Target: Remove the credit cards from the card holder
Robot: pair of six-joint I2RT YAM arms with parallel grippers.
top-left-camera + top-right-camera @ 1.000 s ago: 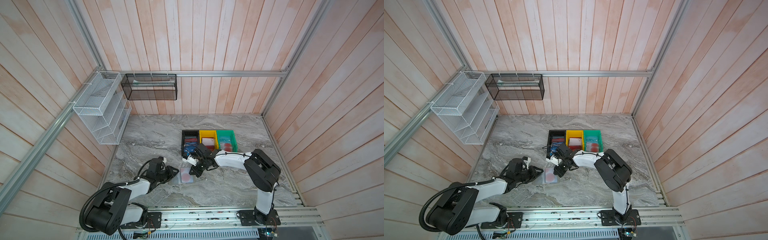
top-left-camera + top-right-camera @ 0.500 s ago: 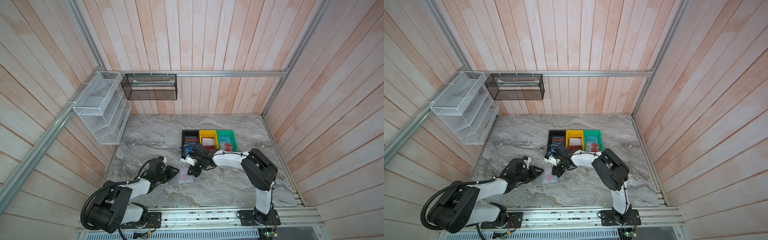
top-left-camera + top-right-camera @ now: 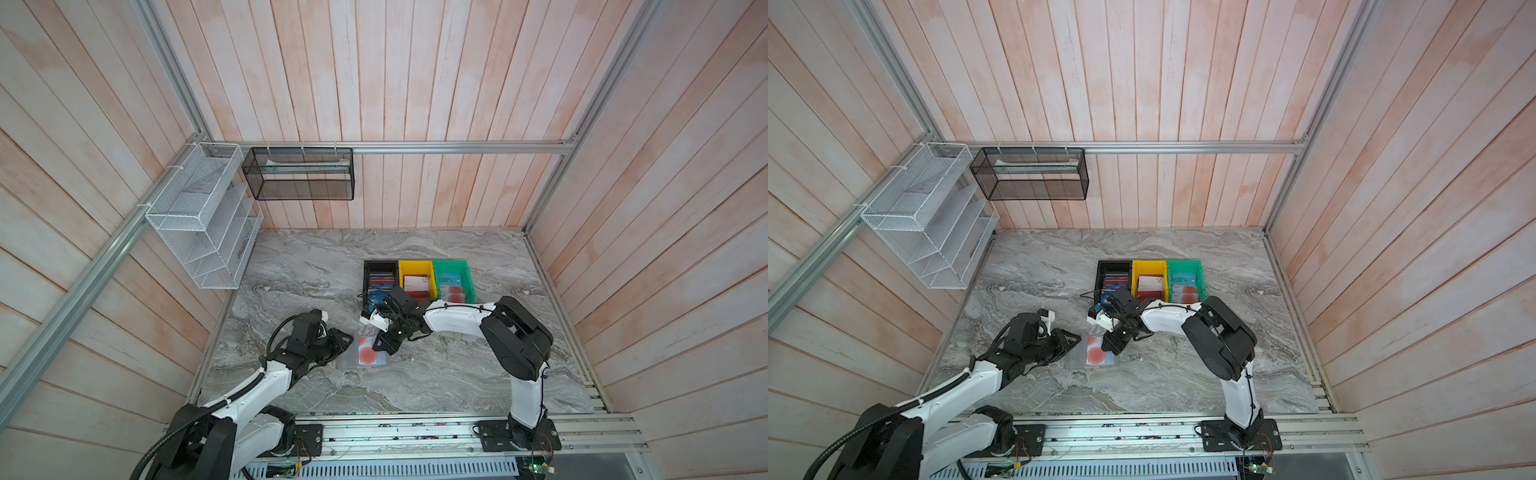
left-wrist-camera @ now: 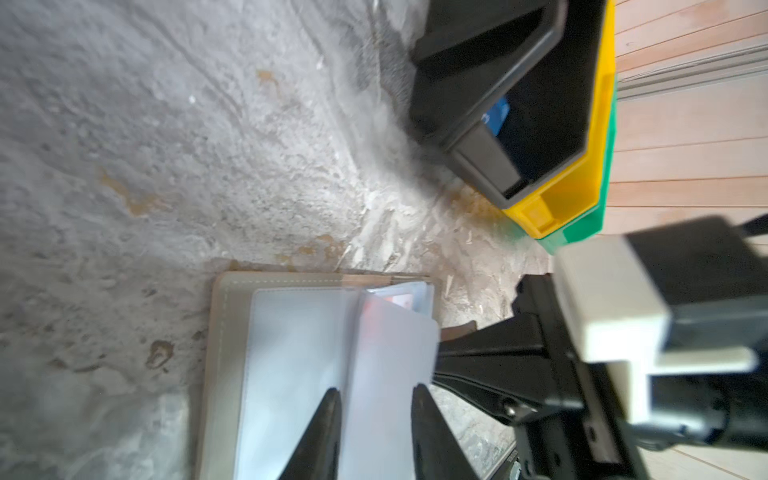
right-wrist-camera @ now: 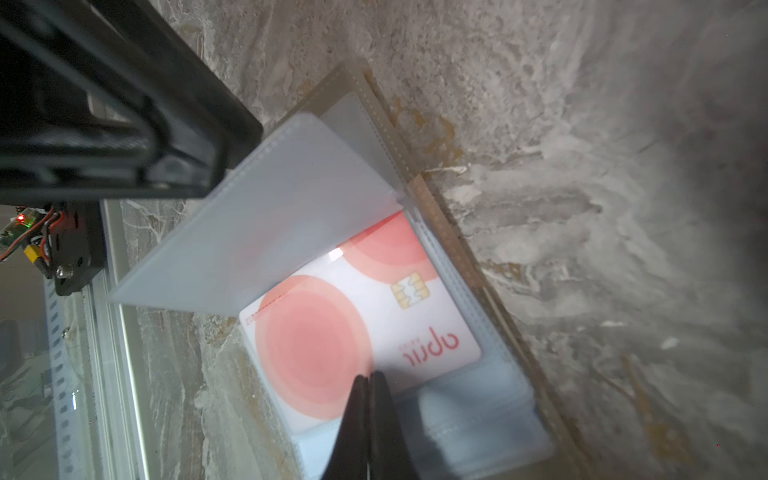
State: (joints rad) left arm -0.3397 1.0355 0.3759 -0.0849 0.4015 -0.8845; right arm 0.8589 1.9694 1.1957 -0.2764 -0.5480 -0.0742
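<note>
Since a second ago my right gripper (image 3: 382, 343) has edged slightly further over the open card holder (image 3: 347, 362), as both top views show. Left wrist: my left gripper (image 4: 374, 392), fingers apart, straddles a raised clear sleeve (image 4: 390, 345). Right wrist: jaws closed, tips on the white card with red circles (image 5: 374, 316) beneath.
</note>
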